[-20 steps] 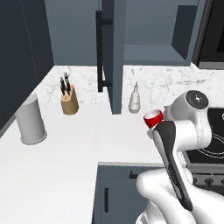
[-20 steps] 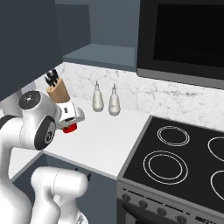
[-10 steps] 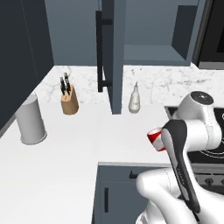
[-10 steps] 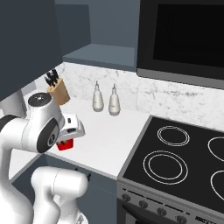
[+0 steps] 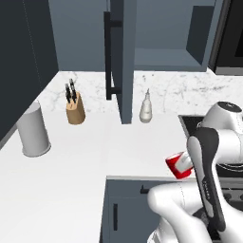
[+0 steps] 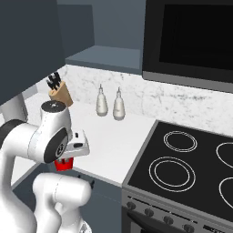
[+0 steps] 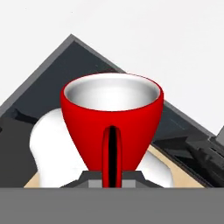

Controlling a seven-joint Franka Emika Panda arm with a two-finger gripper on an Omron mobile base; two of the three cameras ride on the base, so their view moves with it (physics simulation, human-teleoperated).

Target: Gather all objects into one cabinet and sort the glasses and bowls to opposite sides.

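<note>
A glossy red mug (image 7: 112,127), one of the glasses, has a white inside and its handle faces the hand camera. My gripper (image 7: 112,178) is shut on it at the handle side. In the left base view the red mug (image 5: 179,165) hangs tilted over the counter's front edge, beside my forearm. In the right base view the red mug (image 6: 63,164) pokes out below my hand (image 6: 76,146). The slate-blue cabinet (image 5: 163,58) stands open up on the wall, its door (image 5: 121,57) swung out toward me and its shelf bare. The bowls are out of view.
On the white counter (image 5: 85,156) stand a knife block (image 5: 75,110), a grey canister (image 5: 33,130) and a white soap bottle (image 5: 146,108). Two bottles (image 6: 102,101) stand by the backsplash. A black stove (image 6: 182,159) lies to the right, under a microwave (image 6: 191,41).
My arm has carried the red mug down and back toward my base, from above the counter to its front edge. The gripper stayed shut on it.
</note>
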